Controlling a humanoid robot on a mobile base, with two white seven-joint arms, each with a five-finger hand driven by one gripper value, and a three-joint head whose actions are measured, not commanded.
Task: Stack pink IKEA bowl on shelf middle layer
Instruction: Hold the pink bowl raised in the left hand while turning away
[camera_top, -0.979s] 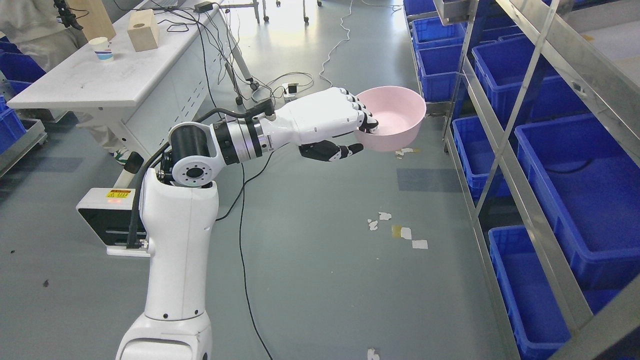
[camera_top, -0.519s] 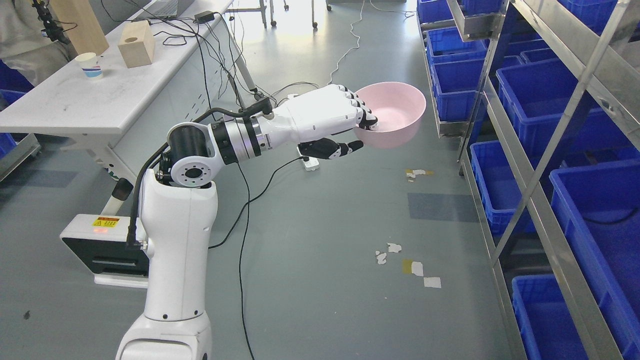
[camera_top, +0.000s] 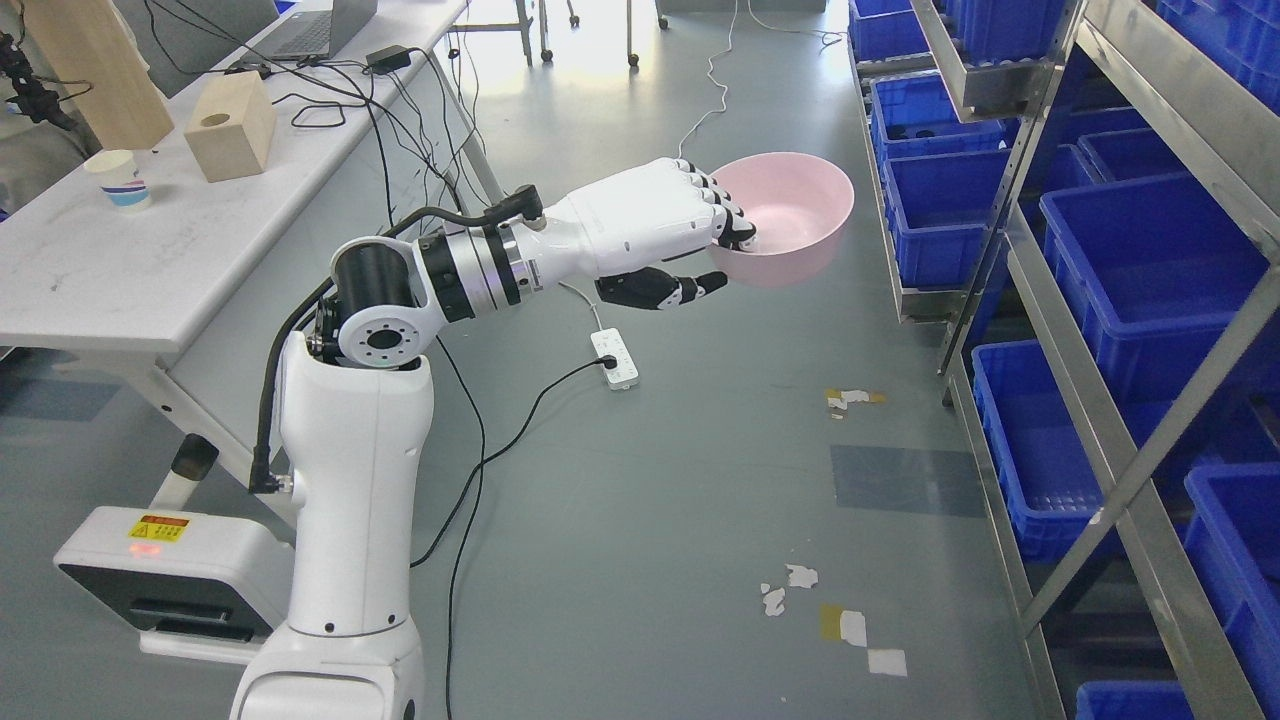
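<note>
My left hand grips the near rim of a pink bowl, fingers curled inside it and thumb under its wall. The bowl hangs upright in mid-air above the grey floor, left of a metal shelf rack. The rack's sloped layers hold blue bins. My left arm reaches in from the lower left across the middle of the picture. The right arm does not show.
A white table stands at the left with a paper cup, wooden blocks and cables. A power strip and cords lie on the floor under the arm. A white device sits at lower left. Tape scraps dot the floor.
The whole picture has shifted downward and the shelf looks nearer, so the camera has moved. The hand keeps the same hold on the bowl.
</note>
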